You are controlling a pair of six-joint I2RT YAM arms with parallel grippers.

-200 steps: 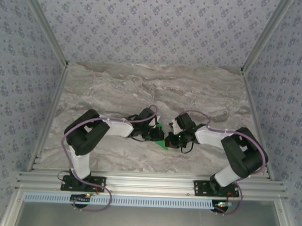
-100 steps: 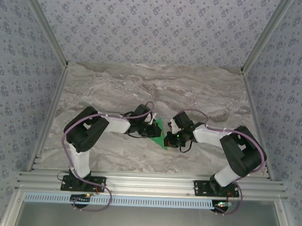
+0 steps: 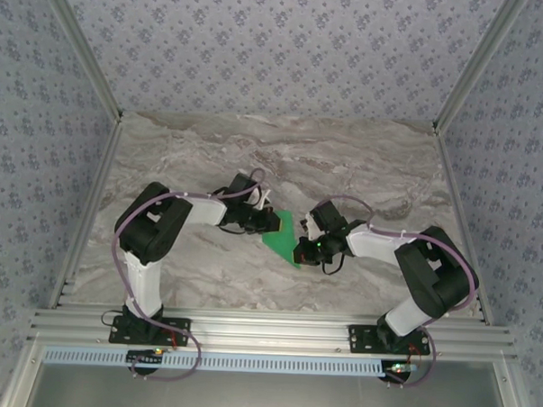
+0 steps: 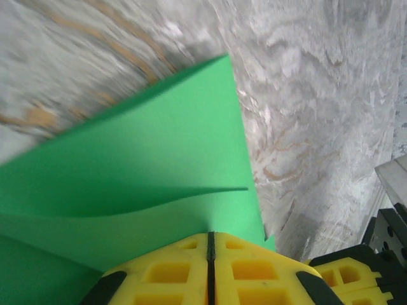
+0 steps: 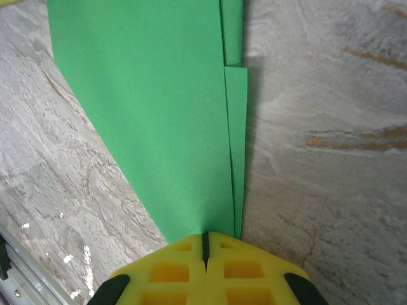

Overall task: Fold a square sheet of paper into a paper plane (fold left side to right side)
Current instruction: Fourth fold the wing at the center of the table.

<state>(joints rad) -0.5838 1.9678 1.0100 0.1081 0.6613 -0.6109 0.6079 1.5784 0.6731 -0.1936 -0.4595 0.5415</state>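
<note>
The sheet of paper (image 3: 282,237) is bright green and folded into a narrow, pointed shape, lying mid-table between my two grippers. My left gripper (image 3: 273,221) is shut and rests on top of its far part. In the left wrist view the yellow fingertips (image 4: 184,254) press on the paper (image 4: 159,146), whose top layer curves up off the lower one. My right gripper (image 3: 304,251) is shut on the near right end. In the right wrist view the paper (image 5: 159,95) runs straight away from the closed gripper (image 5: 205,236), with a thin second layer along its right side.
The marble table (image 3: 255,158) has open surface behind and to both sides of the paper. Aluminium rails (image 3: 266,329) run along the near edge, and more along the side edges. Patterned walls enclose the back and sides.
My left gripper has moved left and away from the right one, sliding over the paper. More green now shows between the grippers. The right gripper has barely moved.
</note>
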